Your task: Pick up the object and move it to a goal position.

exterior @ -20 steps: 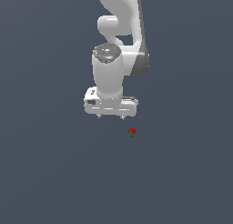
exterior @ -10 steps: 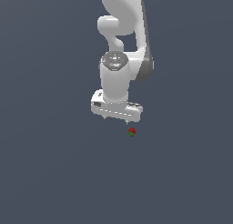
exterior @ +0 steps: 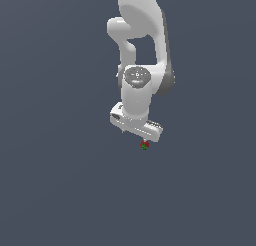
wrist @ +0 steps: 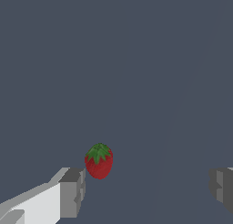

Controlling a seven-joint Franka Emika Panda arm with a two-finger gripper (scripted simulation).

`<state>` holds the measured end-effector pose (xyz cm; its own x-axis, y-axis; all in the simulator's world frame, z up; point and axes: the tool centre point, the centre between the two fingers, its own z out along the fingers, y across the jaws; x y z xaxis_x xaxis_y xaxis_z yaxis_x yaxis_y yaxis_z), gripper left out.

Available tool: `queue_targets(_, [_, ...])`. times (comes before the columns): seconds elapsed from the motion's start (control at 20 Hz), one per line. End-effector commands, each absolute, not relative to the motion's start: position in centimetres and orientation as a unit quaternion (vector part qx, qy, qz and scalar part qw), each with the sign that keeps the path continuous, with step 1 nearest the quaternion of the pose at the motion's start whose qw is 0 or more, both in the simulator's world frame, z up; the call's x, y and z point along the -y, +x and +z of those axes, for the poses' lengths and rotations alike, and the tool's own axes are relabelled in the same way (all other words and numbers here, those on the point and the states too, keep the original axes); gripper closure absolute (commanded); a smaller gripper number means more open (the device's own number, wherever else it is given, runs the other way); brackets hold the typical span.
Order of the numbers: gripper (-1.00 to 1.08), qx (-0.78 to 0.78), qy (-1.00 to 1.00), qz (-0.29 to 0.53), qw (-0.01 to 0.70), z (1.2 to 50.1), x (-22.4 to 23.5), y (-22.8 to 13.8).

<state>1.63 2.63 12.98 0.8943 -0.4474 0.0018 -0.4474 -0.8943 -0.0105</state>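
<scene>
While the white arm [exterior: 145, 50] is seen reaching down over a plain dark grey surface [exterior: 55, 180], the gripper [exterior: 134, 135] is held just above that surface with its jaws spread wide apart and nothing between the pads. The object [exterior: 145, 145], a small red strawberry-like piece with a green leafy cap, is seen lying on the grey surface, far from any of its edges, directly beneath the gripper's end toward the exterior view's right. In the wrist view, the object [wrist: 98, 160] is shown just beside one grey finger [wrist: 73, 192], though contact cannot be judged, while the other finger [wrist: 222, 188] is seen well apart from it.
</scene>
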Motion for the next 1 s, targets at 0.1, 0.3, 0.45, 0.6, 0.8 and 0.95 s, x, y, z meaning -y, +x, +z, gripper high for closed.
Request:
queue_targets(0.1, [-0.92,-0.280,-0.960,-0.001,0.005,11.7,-3.9,1.6])
queue_targets(0.3, [-0.92,-0.324,-0.946,0.000,0.004,10.6,-5.0,1.4])
queue_targets(0.45, [-0.92,-0.356,-0.935,0.000,0.003,9.8,-5.8,1.3])
queue_targets(0.6, [-0.92,-0.384,-0.923,0.000,0.002,9.1,-6.5,1.2])
queue_targets(0.8, [-0.92,-0.414,-0.910,0.000,0.001,8.3,-7.3,1.1])
queue_targets(0.95, [-0.92,-0.431,-0.902,0.000,0.001,7.8,-7.7,1.0])
